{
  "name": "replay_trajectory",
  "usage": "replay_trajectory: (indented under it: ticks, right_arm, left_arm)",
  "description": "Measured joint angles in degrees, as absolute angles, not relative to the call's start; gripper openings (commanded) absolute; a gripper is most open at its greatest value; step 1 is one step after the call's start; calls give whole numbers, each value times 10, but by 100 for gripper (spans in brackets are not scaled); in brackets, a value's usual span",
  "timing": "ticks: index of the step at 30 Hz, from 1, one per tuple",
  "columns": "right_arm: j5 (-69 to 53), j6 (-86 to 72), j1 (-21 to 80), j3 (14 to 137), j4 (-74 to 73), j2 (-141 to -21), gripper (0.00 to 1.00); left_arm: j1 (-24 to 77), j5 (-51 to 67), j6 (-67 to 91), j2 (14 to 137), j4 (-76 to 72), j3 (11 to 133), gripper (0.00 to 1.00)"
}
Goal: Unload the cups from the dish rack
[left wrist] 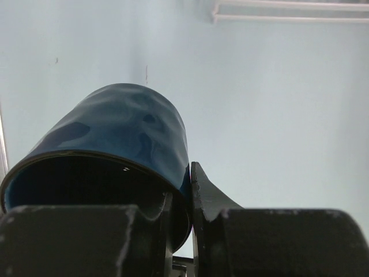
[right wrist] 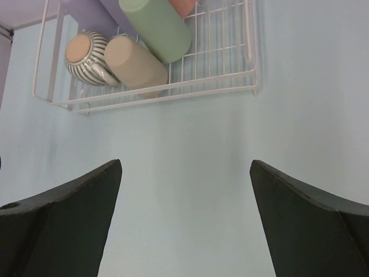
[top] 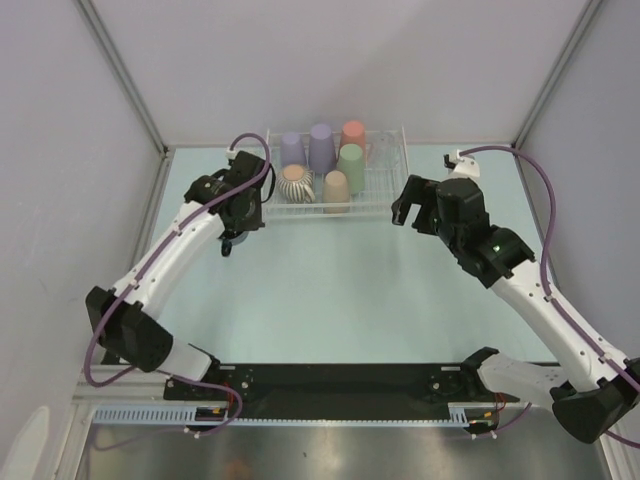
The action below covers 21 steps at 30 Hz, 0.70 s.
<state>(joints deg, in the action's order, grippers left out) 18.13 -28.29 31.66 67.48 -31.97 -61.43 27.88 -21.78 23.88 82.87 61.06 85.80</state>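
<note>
Beside the dish rack (top: 386, 186), left end effector (left wrist: 183, 193) clamps the half-hidden navy mug (left wrist: 115, 133); right end effector (right wrist: 185, 166) apart.

We see a pale blue-green table (top: 330, 300) boxed in by plain grey-white walls (top: 340, 60), with metal posts (top: 120, 70) at the far corners. Along its near edge lie a black plate (top: 340, 385), a slotted white strip (top: 300, 421) and brushed metal (top: 350, 455).
</note>
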Motion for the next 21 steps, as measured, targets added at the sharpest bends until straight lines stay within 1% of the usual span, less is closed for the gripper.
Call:
replay_trajectory:
  ticks: [5, 12, 21]
  right_arm:
    - [174, -279, 318, 656, -310, -615, 100]
    - [166, -269, 318, 637, -310, -617, 100]
    - [163, -260, 315, 630, -304, -617, 100]
  left_arm:
    - [239, -188, 239, 868, 594, 813, 0]
    - [186, -141, 237, 938, 528, 799, 0]
    - [172, -111, 234, 1002, 467, 770, 0]
